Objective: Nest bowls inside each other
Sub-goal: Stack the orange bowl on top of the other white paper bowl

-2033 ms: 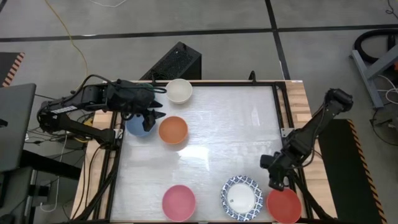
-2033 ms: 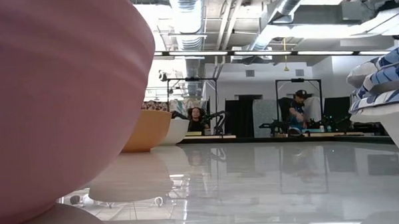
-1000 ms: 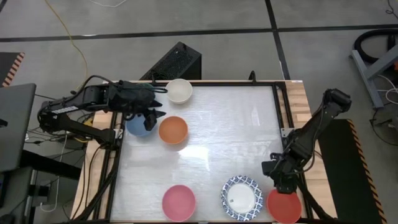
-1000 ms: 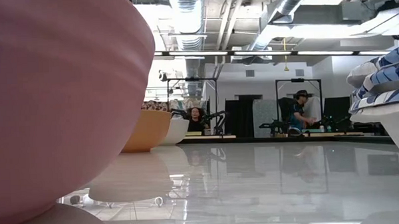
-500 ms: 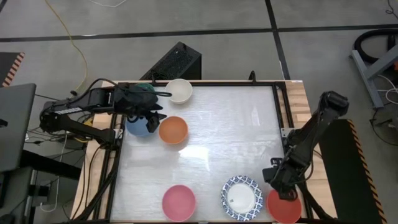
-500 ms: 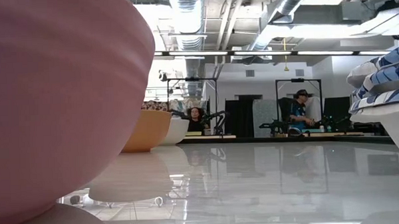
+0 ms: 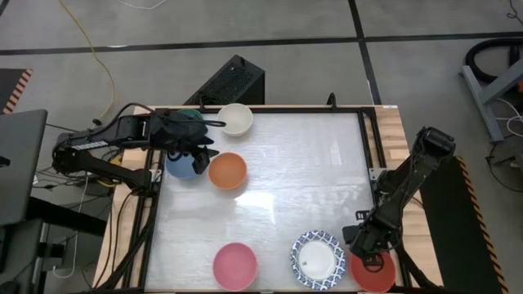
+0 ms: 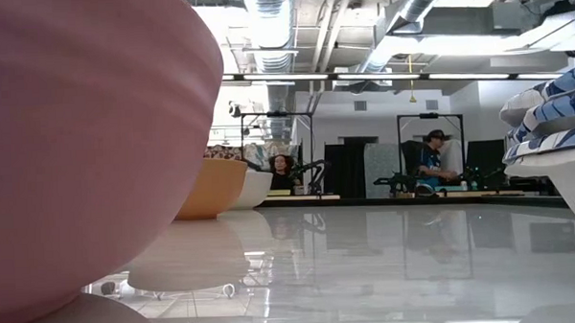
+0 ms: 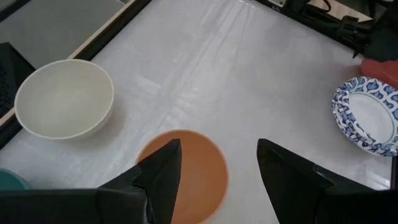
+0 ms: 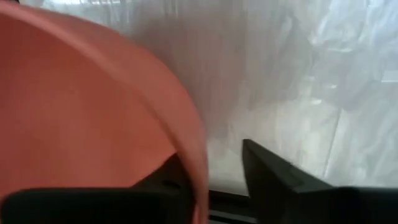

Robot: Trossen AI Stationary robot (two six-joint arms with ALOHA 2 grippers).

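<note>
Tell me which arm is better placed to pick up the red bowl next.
Right. The right gripper already straddles the red bowl rim, one finger outside it. The left gripper hovers far off, above the orange bowl.

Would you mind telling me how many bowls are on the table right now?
7 visible: cream-white bowl, teal bowl, blue bowl and orange bowl at the far left; pink bowl, patterned-rim bowl and red bowl along the near edge. More may be nested or hidden beneath the arms.
</note>
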